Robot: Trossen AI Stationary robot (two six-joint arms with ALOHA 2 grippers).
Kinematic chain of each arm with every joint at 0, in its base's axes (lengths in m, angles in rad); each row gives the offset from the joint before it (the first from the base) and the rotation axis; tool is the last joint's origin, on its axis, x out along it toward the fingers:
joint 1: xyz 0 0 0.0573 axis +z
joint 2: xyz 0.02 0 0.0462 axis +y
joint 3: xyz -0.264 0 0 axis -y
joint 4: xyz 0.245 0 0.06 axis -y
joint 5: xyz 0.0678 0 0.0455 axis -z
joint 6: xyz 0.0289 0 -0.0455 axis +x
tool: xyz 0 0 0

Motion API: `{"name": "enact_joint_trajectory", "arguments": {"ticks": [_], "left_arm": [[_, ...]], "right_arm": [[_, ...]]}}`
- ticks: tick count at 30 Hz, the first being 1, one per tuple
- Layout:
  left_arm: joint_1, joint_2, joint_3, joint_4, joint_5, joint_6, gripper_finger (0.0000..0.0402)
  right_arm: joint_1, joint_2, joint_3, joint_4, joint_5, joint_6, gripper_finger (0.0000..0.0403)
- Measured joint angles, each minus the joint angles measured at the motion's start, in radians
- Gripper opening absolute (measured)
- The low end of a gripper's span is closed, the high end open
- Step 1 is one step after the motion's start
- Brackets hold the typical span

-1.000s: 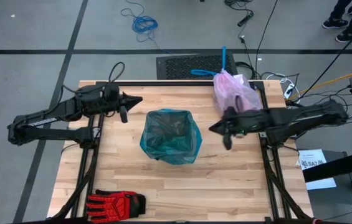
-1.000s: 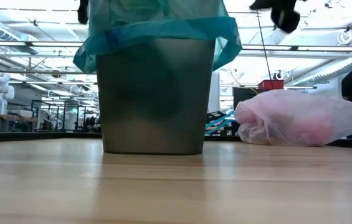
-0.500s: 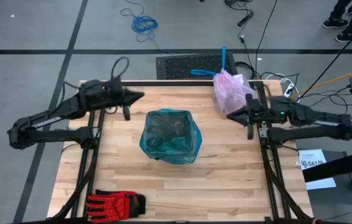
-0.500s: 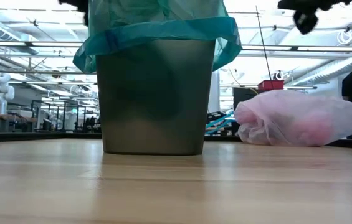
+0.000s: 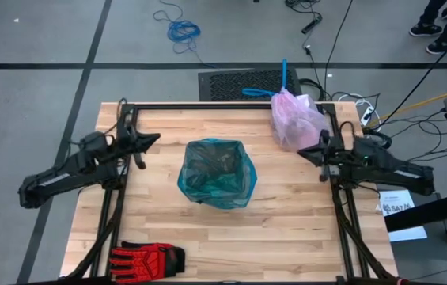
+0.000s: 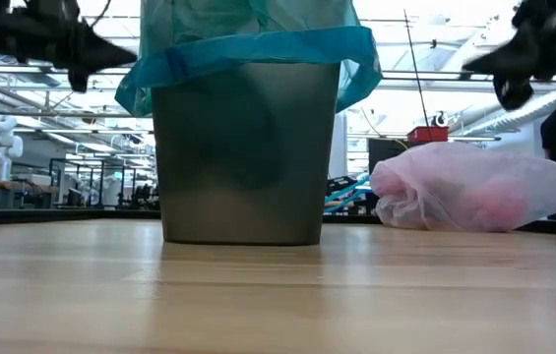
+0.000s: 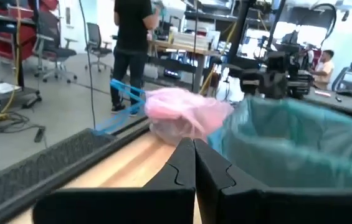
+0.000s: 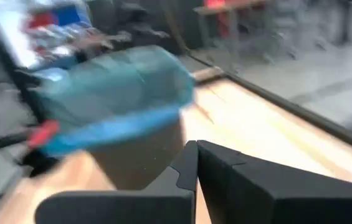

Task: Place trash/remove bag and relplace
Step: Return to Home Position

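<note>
The pale pink bag (image 5: 294, 120) lies bunched on its side at the table's far right; its blue drawstring (image 5: 283, 75) reaches past the far edge. It also shows in the low view (image 6: 474, 189) and the left wrist view (image 7: 185, 113). A grey bin (image 6: 243, 157) lined with a teal-green bag (image 5: 217, 172) stands upright mid-table. My left gripper (image 5: 152, 141) hovers left of the bin, shut (image 7: 194, 163). My right gripper (image 5: 305, 153) hovers right of the bin, near the pink bag, shut (image 8: 197, 163). Neither touches anything.
A red and black glove (image 5: 148, 257) lies at the table's near left corner. A dark mat (image 5: 243, 81) and cables sit on the floor beyond the far edge. A person stands in the room behind the pink bag (image 7: 132, 37). Bare wood (image 5: 231, 237) lies near the bin.
Both arms have drawn back from the bin. My left gripper moved toward the table's left edge and somewhat nearer and lower. My right gripper swung toward the right edge, beside the pink bag, and has stayed at about the same height. The bin and the bags have stayed put.
</note>
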Motion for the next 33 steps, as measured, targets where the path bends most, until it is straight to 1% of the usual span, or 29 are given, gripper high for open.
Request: {"name": "enact_joint_trajectory", "arguments": {"ticks": [1,3,4,5,6,8,10,12,15,18,20,23,25,29,31,33], "left_arm": [[-0.003,-0.009,-0.029,0.017,0.001,0.0,0.0],[-0.007,-0.012,-0.085,0.053,0.003,0.0,0.0],[-0.011,-0.012,-0.11,0.067,0.003,-0.001,0.0],[-0.015,-0.012,-0.134,0.087,0.003,-0.001,0.0],[-0.018,-0.012,-0.156,0.113,0.003,-0.001,0.0],[-0.024,-0.012,-0.202,0.17,0.003,0.001,0.0],[-0.028,-0.012,-0.241,0.204,0.003,0.001,0.0],[-0.029,-0.012,-0.276,0.249,-0.006,0.002,0.0],[-0.029,-0.012,-0.294,0.262,-0.029,0.014,0.0],[-0.029,-0.012,-0.294,0.261,-0.03,0.034,0.0],[-0.029,-0.013,-0.294,0.24,-0.039,0.042,0.0],[-0.029,-0.013,-0.294,0.2,-0.042,0.035,0.0],[-0.029,-0.013,-0.294,0.168,-0.042,0.035,0.0],[-0.029,-0.013,-0.295,0.128,-0.042,0.03,0.0],[-0.029,-0.013,-0.295,0.128,-0.042,0.02,0.0],[-0.029,-0.012,-0.295,0.128,-0.044,-0.04,0.0]], "right_arm": [[0.0,0.005,-0.01,-0.024,0.029,0.007,0.0],[0.0,0.017,-0.019,-0.017,0.088,0.057,0.0],[-0.001,0.017,-0.022,0.003,0.093,0.078,0.0],[-0.001,0.017,-0.023,0.024,0.094,0.064,0.0],[-0.001,0.018,-0.026,0.045,0.076,0.002,0.0],[-0.001,0.019,-0.045,0.083,-0.009,-0.138,0.0],[0.0,0.019,-0.079,0.147,-0.044,-0.194,0.0],[-0.004,0.018,-0.128,0.189,-0.045,-0.197,0.0],[-0.005,0.014,-0.221,0.217,-0.053,-0.158,0.0],[-0.005,-0.006,-0.291,0.408,-0.104,-0.152,0.0],[-0.005,-0.019,-0.293,0.447,-0.118,-0.188,0.0],[-0.013,-0.021,-0.294,0.386,-0.102,-0.222,0.0],[-0.02,-0.015,-0.295,0.328,-0.096,-0.2,0.0],[-0.019,0.006,-0.295,0.334,-0.122,-0.166,0.0],[-0.019,0.012,-0.295,0.332,-0.096,-0.142,0.0],[-0.019,0.022,-0.295,0.328,-0.069,-0.125,0.0]]}}
